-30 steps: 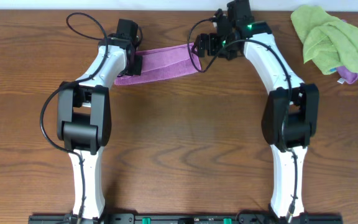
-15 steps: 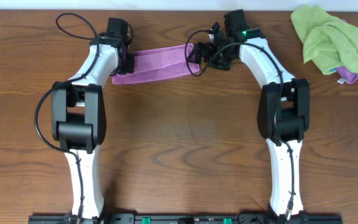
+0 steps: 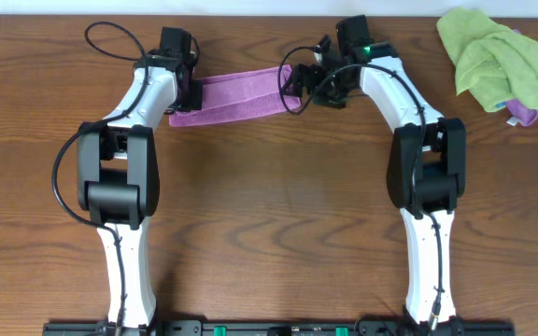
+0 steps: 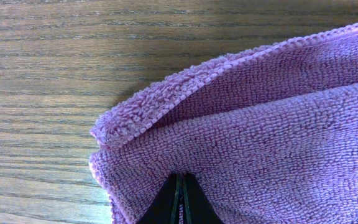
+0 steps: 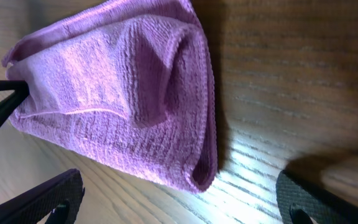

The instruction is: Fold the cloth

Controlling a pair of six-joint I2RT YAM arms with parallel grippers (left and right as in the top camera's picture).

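Observation:
The cloth (image 3: 236, 96) is a purple strip, folded lengthwise, lying at the far middle of the wooden table. My left gripper (image 3: 196, 93) is at its left end. In the left wrist view the left gripper (image 4: 181, 179) is shut, its dark tips pinching a layer of the cloth (image 4: 272, 130) near a doubled corner. My right gripper (image 3: 299, 82) is at the cloth's right end. In the right wrist view the right gripper (image 5: 182, 202) stands open, one of its fingers (image 5: 48, 199) on each side of the rolled end of the cloth (image 5: 123, 99), which rests on the wood untouched.
A crumpled lime-green cloth (image 3: 491, 54) lies at the far right corner, with a bit of purple fabric (image 3: 527, 115) showing under its lower edge. The table's far edge (image 3: 250, 17) runs just behind both grippers.
Over the last second my left gripper drew the cloth's left end slightly leftward, and the right gripper came down toward the right end. In the last half second nothing has moved.

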